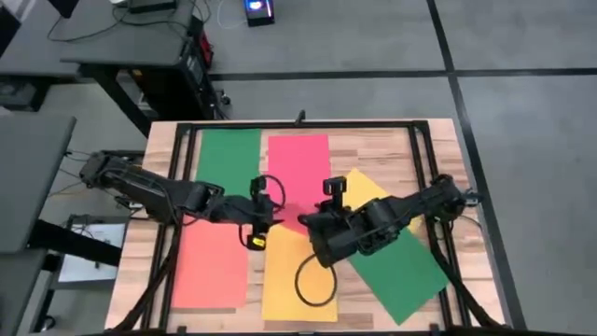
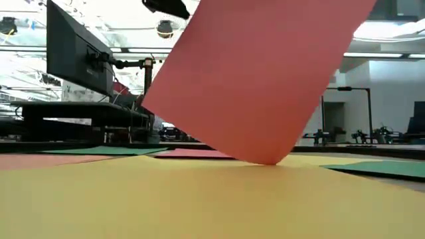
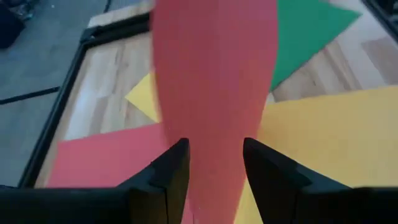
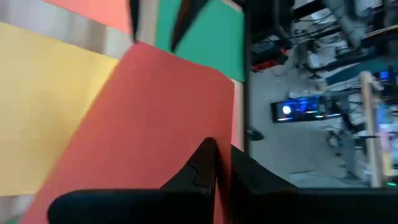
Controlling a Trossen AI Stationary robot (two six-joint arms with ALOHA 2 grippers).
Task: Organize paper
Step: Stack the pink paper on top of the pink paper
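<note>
The left gripper (image 1: 264, 207) hangs over the middle of the wooden table (image 1: 438, 159), its fingers (image 3: 171, 171) astride a lifted pink-red sheet (image 3: 214, 81), though whether they press it I cannot tell; behind this gripper, toward the far edge, a green sheet (image 1: 229, 154) lies flat, and on its near side an orange sheet (image 1: 211, 266) and a yellow sheet (image 1: 291, 280) lie flat side by side; just right of it the right gripper (image 1: 308, 224) is clamped on an edge of the same pink-red sheet, whose lower corner touches the yellow sheet in the low view; beyond the right gripper's arm a second yellow sheet (image 1: 366, 187) peeks out, partly under a tilted green sheet (image 1: 401, 271) toward the near right corner.
</note>
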